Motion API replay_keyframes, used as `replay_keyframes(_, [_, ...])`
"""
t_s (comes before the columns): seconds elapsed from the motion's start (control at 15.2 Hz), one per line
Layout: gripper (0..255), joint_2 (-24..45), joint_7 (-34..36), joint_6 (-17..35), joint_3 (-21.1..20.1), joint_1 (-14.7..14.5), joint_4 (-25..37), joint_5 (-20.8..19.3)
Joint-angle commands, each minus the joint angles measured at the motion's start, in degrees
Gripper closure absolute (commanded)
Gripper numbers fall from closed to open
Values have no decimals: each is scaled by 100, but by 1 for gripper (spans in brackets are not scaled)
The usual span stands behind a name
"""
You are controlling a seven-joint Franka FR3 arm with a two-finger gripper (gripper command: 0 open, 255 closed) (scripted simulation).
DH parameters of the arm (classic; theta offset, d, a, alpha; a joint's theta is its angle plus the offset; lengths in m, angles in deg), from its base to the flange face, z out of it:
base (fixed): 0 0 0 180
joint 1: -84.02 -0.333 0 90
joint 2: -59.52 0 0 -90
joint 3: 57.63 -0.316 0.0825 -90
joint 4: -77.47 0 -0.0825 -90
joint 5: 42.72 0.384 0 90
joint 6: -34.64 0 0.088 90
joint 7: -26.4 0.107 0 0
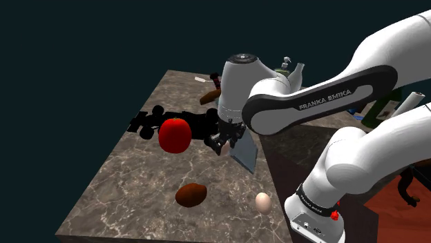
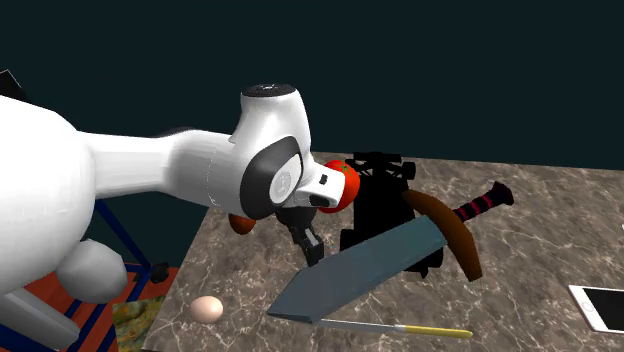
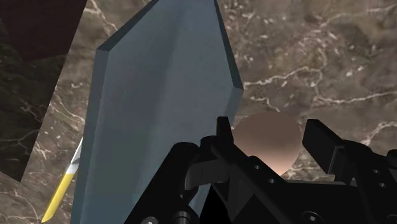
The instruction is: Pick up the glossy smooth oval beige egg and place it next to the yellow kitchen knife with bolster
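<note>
The beige egg [image 1: 262,201] lies on the marble table [image 1: 131,200] near the edge by the stand, also seen as the egg [image 2: 208,308]. My gripper [image 1: 222,141] is closed on another egg above the table. In the wrist view the held egg [image 3: 267,145] shows between the fingers of the gripper [image 3: 268,130], which touch it on both sides. The yellow-handled knife [image 2: 400,328] lies flat beside a large grey-blue blade [image 2: 365,268]; its yellow handle [image 3: 60,194] peeks out from beside that blade [image 3: 159,108].
A red tomato [image 1: 175,134] and a black object [image 1: 190,124] sit mid-table. A brown lump [image 1: 190,195] lies near the egg. A brown curved thing [image 2: 450,230] and a white flat device [image 2: 600,305] lie toward the second exterior view's right.
</note>
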Motion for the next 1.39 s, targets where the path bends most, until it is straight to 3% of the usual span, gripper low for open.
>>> replay_keyframes(0.0, [255, 116, 46, 199, -53, 14, -85, -8])
replay_keyframes(0.26, [255, 394, 141, 646, -160, 69, -261, -54])
replay_keyframes(0.79, [255, 394, 141, 646, -161, 70, -261, -54])
replay_keyframes(0.86, [0, 391, 145, 645, -164, 65, -263, -50])
replay_keyframes(1.19, [0, 394, 141, 646, -161, 70, -261, -54])
replay_keyframes(1.32, [0, 93, 77, 147, -76, -10, -55, 13])
